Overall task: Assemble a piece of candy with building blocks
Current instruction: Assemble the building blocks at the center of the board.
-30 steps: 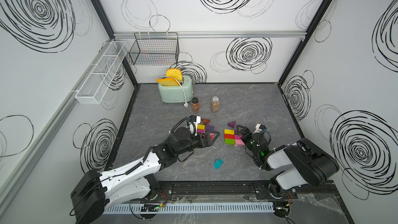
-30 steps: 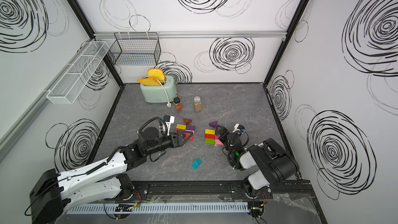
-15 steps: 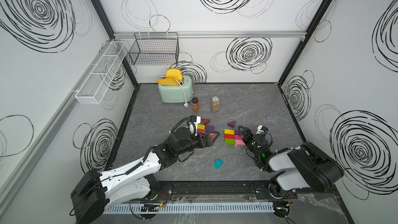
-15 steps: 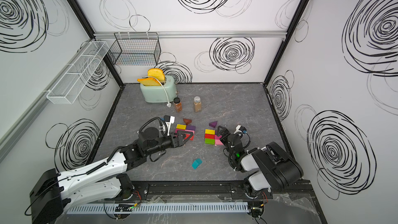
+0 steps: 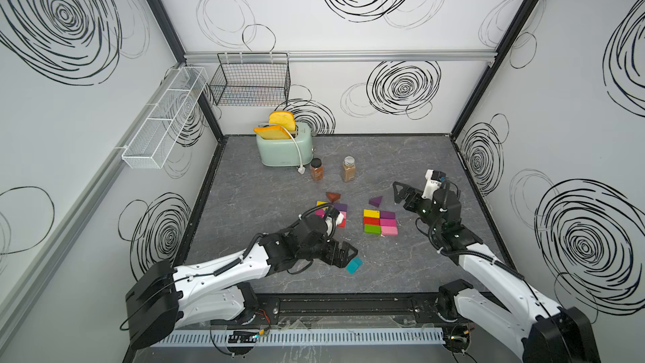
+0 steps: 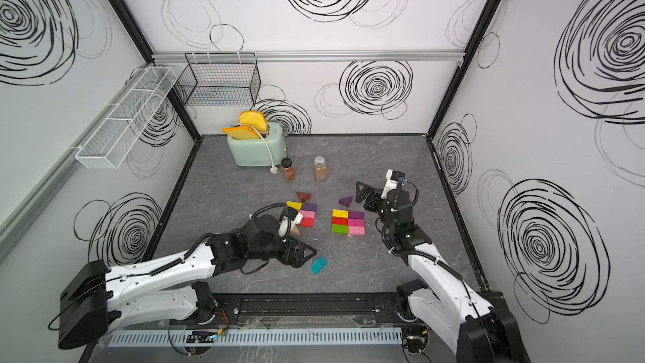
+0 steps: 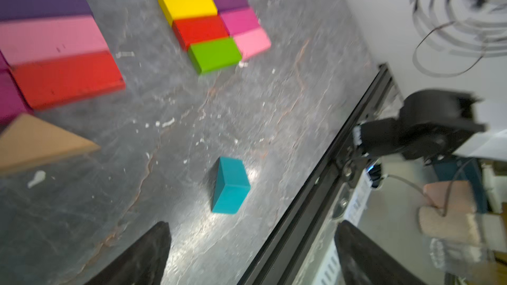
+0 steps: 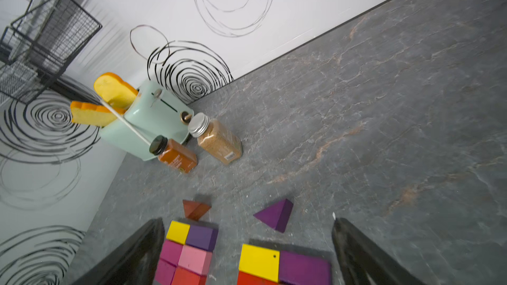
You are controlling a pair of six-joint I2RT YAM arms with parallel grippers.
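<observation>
Left hand [image 5: 345, 256], released, had swung down beside the teal wedge [image 5: 354, 266]; straddling it squarely before clenching seemed wise.

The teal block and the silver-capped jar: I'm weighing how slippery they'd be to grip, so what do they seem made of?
Teal block: probably painted wood; an opaque matte coat on flat faces, no grain showing. Silver-capped jar: clear glass or plastic, cannot tell which; tan powder shows through its wall. Its cap looks like ribbed metal with a dull silver sheen.
</observation>
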